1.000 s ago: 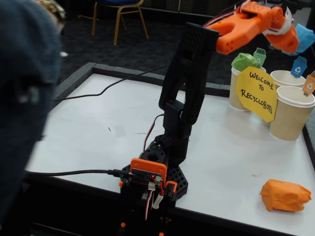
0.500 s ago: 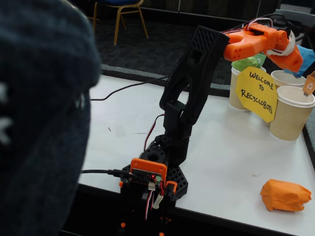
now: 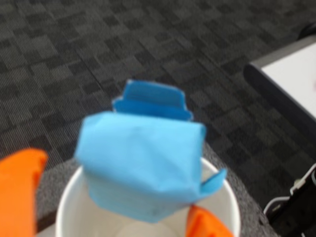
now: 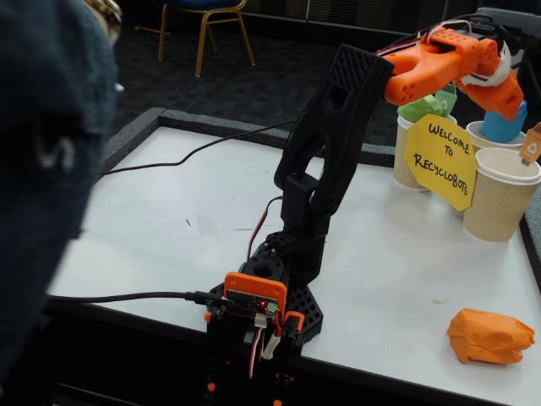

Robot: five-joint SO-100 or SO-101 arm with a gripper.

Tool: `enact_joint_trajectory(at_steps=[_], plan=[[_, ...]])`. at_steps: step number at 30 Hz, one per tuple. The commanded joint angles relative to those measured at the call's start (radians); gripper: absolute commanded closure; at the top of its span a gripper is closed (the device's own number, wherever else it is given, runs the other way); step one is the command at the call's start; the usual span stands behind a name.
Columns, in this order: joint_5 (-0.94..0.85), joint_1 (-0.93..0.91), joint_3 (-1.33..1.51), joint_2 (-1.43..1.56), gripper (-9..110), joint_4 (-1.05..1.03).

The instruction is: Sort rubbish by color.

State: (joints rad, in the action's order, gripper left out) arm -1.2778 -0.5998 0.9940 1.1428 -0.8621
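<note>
Claw [image 4: 510,114] releasing the blue wad [image 3: 140,165] directly above a paper cup [image 3: 69,212].

We see the blue wad [image 3: 140,163] as creased matt paper with folded facets; same for the green wad [image 4: 420,107] and orange wad [image 4: 489,337], both crumpled, dull. The gripper [image 4: 505,108] looks like matt orange printed plastic; the arm [image 4: 325,161] is black plastic with a fine textured face. The cups [image 4: 501,196] are beige ribbed paper, smooth white inside in the wrist view [image 3: 76,210]. The sign [image 4: 441,159] is flat yellow paper. The table [image 4: 169,228] is smooth white, slight sheen. The floor [image 3: 74,59] is rough dark carpet.
</note>
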Motion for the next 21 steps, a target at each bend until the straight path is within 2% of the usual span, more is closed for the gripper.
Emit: enact_joint_trajectory(at_steps=[1, 7, 21], plan=[[-0.020, -0.032, -0.141, 0.143, 84, -0.025], [-0.018, -0.032, -0.138, 0.253, 101, -0.121], [0.025, -0.032, 0.066, 0.716, 101, -0.403]])
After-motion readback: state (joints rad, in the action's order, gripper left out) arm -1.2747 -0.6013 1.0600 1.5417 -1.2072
